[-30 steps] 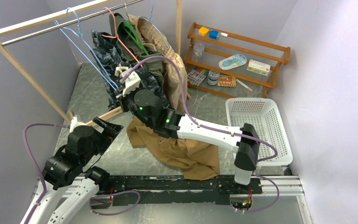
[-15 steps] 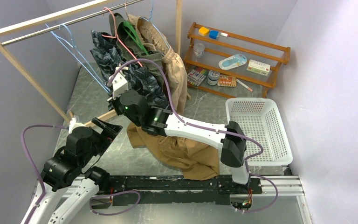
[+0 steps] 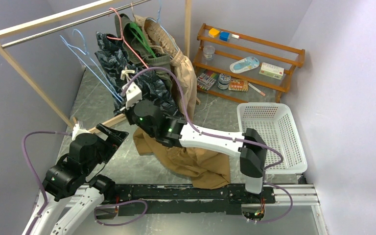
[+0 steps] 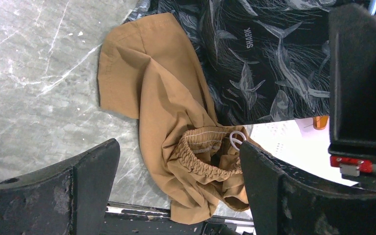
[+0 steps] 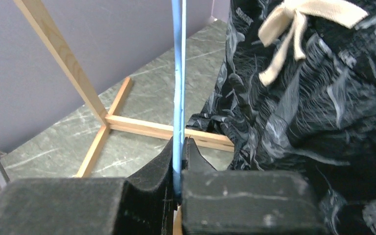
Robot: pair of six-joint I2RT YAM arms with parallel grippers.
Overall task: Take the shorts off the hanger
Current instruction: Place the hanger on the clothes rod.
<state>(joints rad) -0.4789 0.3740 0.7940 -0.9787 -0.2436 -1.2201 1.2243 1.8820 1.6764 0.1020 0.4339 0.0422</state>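
– Look, the right gripper (image 5: 178, 147) has swung back a bit to the right, and the thin blue wire hanger (image 5: 178, 73) came along.
– Is it pinching it?
– Yes, its fingers are squeezed tight on the wire, just beside the dark navy shark-print cloth shorts (image 5: 323, 122) hanging under the wooden rack (image 3: 10, 54).
– And the left gripper (image 4: 176, 159)?
– Spread wide, holding nothing, above the tan-brown cloth shorts (image 4: 176, 112) that lie crumpled on the grey marbled table (image 4: 29, 98).
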